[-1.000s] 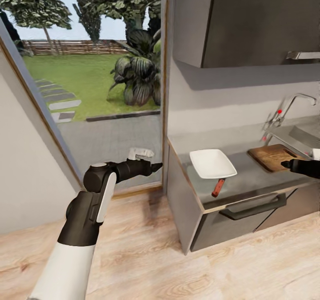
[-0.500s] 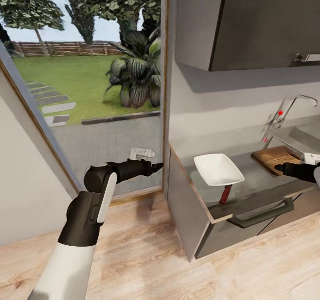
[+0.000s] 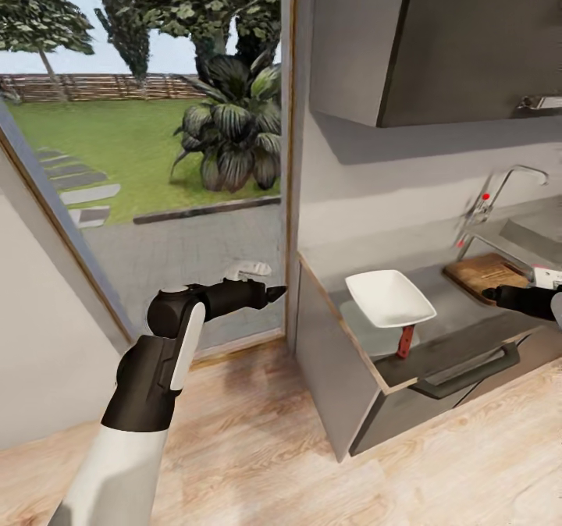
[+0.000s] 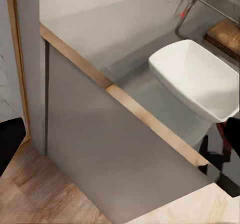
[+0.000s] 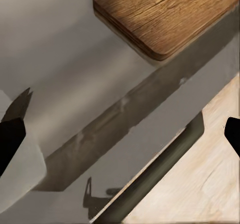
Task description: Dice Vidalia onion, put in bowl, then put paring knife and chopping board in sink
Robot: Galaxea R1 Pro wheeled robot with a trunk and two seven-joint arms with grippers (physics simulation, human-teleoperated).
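Currently the left tool point(image 3: 269, 293) hangs over the wood floor point(image 3: 257, 440) w/ fingers spread wide apart, i.e. open with nothing between them, just short of the desk's point(image 3: 460, 315) left end and in front of the big window point(image 3: 156, 159).

On the desk, near its left end and close to the front edge, sits the white bowl point(image 3: 389, 297); left wrist view has it too point(image 4: 197, 77), empty. Paring knife point(image 3: 405, 340) lies just in front of the bowl, red handle toward the front edge, blade end at or under the bowl rim; can't tell if they touch.

Further right, toward the back of the desk, the chopping board point(image 3: 482, 270) lies flat, bare grain showing in the right wrist view point(image 5: 165, 14). Right tool point(image 3: 493, 295) hovers at the board's front edge; wrist view shows its two dark fingers point(image 5: 11, 134) spread wide apart, so open, nothing between them.

Beyond the board, tap point(image 3: 499, 190) w/ red dot curves over the sink point(image 3: 535, 236) at the desk's right end. Onion not made out.
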